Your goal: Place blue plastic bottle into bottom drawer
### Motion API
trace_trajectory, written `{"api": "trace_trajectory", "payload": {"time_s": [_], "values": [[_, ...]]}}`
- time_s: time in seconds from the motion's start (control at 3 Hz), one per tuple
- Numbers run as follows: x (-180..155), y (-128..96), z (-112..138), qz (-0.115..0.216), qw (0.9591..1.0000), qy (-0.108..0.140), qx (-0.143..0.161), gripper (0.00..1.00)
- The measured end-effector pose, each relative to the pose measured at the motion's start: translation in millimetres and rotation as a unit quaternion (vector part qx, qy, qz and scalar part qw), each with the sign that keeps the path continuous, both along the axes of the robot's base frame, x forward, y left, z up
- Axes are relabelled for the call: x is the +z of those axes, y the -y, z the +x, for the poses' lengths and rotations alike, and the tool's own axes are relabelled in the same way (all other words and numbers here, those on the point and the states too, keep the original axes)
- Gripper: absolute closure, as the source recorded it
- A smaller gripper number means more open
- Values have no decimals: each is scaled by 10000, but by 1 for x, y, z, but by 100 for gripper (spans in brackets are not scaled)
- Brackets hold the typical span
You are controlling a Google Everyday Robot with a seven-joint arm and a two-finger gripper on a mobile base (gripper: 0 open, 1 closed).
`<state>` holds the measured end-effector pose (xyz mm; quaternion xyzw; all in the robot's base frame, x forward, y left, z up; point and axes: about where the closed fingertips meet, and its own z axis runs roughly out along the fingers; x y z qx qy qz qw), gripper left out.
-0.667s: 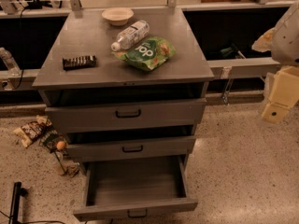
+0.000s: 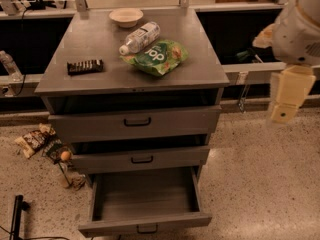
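The end effector hangs right of the desk, its arm cut off above; whether it is open or closed, I cannot tell. The blue plastic bottle lies on the desk, label unreadable, against a green bag with blurred white lettering. The bottom drawer stands open, its front fully in view.

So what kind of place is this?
Probably a lab or workshop: a grey drawer cabinet, a speckled hard floor, and a robot gripper hanging at the cabinet's right.
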<state>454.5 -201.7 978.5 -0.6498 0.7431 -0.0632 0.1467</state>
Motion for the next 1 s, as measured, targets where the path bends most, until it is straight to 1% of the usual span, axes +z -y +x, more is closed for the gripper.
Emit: {"api": "trace_trajectory", "payload": {"time_s": [0.33,0.67,1.0], "values": [[0,-33,36,-524,9938,224,950,0],[5,-80,78,-1158,9704,538,2049,0],[6,-80,78,-1170,9699,552,2062,0]]}}
